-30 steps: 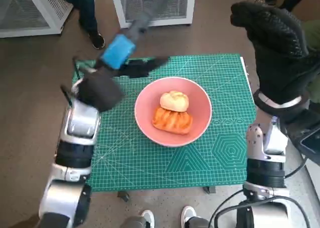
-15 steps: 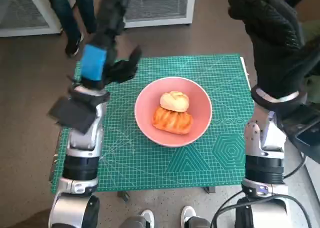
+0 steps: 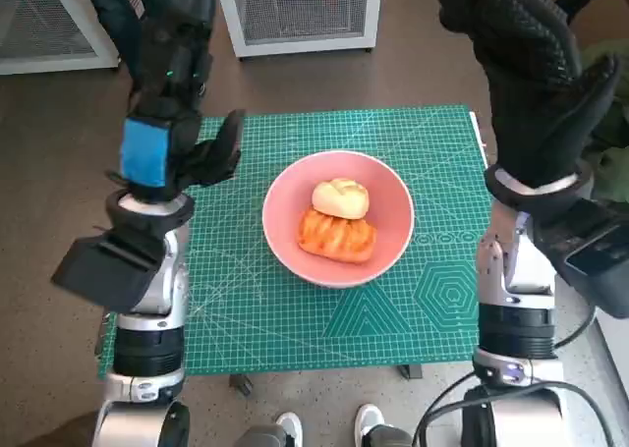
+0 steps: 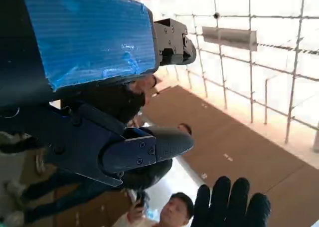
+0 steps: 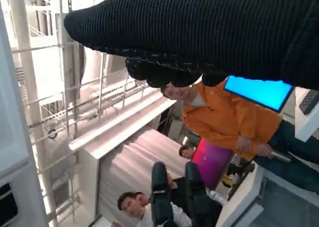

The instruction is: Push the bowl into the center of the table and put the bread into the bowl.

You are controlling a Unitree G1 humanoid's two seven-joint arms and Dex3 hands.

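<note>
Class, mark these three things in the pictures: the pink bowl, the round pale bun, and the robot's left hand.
pink bowl (image 3: 393,211), head view, on the bare inner wall right of the bread.
round pale bun (image 3: 340,197), head view, on its top crust.
left hand (image 3: 162,138), head view, beside its blue-taped back.

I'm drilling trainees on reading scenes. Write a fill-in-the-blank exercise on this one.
1. The pink bowl rests on a ____ cutting mat.
2. The two pieces of bread lie in the ____.
3. The back of the left hand is covered with ____ tape.
4. The right hand, raised off the table, wears a black knitted ____.

Missing words: green; bowl; blue; glove
</note>
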